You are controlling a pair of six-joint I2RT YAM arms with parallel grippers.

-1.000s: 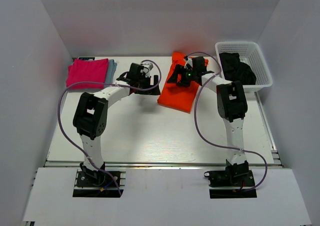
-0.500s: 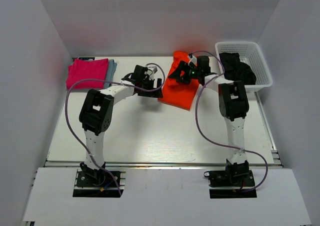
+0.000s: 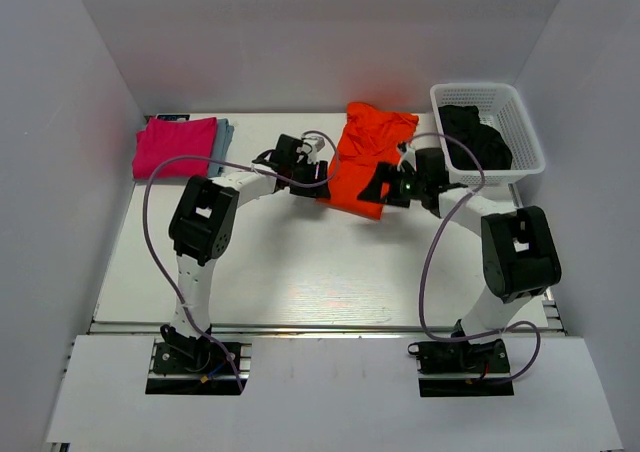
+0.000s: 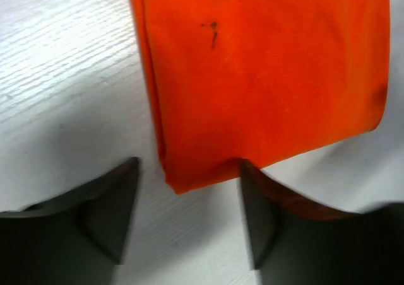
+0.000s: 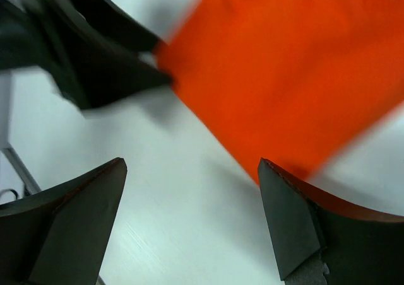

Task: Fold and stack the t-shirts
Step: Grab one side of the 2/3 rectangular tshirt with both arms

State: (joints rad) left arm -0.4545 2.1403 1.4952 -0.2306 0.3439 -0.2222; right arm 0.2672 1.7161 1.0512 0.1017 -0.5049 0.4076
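Observation:
The orange t-shirt point(image 3: 368, 157) lies folded in a long strip at the table's back middle. My left gripper point(image 3: 312, 175) is open at its near left corner; in the left wrist view the orange cloth point(image 4: 259, 77) ends just between my fingers, and my gripper point(image 4: 189, 215) holds nothing. My right gripper point(image 3: 378, 188) is open at the shirt's near right edge; in the right wrist view the orange shirt point(image 5: 290, 77) lies ahead of my open gripper point(image 5: 192, 215). The magenta-pink t-shirt point(image 3: 175, 145) lies folded on the blue-grey one point(image 3: 224, 138) at back left. Dark t-shirts point(image 3: 476, 137) sit in the basket.
The white lattice basket point(image 3: 525, 132) stands at the back right, close to my right arm. White walls enclose the table on three sides. My left gripper point(image 5: 95, 64) shows dark and blurred in the right wrist view.
My right gripper has moved from the shirt's far end to its near right edge. My left gripper has moved right to the near left corner. The shirt lies much as before.

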